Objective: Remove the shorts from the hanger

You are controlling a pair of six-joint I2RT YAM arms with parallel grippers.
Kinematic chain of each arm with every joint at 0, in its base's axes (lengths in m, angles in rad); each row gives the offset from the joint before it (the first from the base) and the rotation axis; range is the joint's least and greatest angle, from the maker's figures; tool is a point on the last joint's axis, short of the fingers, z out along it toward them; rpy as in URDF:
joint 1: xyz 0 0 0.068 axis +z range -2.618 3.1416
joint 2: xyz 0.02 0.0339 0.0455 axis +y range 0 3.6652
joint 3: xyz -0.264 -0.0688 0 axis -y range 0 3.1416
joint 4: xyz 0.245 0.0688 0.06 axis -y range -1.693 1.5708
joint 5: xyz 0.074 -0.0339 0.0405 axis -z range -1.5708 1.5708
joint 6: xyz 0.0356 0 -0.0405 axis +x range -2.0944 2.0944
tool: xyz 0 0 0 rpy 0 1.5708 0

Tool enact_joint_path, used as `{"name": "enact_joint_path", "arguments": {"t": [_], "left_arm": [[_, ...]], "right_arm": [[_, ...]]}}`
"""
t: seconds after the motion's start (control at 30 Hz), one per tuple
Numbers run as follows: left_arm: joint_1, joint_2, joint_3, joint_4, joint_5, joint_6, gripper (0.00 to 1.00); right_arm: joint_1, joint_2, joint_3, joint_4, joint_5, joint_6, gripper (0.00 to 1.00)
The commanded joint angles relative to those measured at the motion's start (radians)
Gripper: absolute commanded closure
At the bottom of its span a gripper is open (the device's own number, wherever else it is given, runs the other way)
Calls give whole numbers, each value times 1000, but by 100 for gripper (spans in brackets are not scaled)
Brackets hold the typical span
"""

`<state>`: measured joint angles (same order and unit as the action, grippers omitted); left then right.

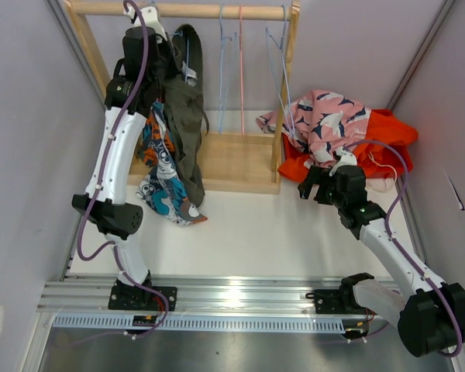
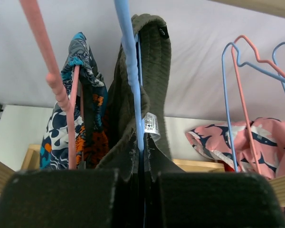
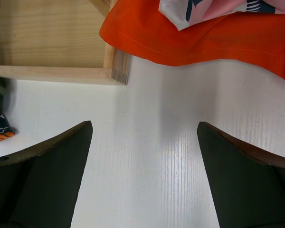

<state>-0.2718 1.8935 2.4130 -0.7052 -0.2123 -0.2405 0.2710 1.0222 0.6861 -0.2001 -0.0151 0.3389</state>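
At the wooden rail [image 1: 209,11], left tool [image 2: 138,178] clamps thin blue hanger holding ribbed olive-green fabric shorts [image 2: 154,71], presumably to pull them off; right tool [image 3: 143,124] apart, empty.

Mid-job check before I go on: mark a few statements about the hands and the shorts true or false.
1. The left hand is shut on the olive shorts' hanger. True.
2. The right hand holds the orange shorts. False: it is open and empty above the table.
3. The pink patterned shorts hang beside the olive shorts. False: they lie on the table, over the orange shorts.
4. The cartoon-print shorts hang on a pink hanger. True.
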Motion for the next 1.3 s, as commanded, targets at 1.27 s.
{"name": "enact_joint_path", "arguments": {"t": [1.27], "left_arm": [[-168, -543, -405, 136, 260, -149, 100]], "right_arm": [[1065, 581, 997, 261, 471, -374, 1]]}}
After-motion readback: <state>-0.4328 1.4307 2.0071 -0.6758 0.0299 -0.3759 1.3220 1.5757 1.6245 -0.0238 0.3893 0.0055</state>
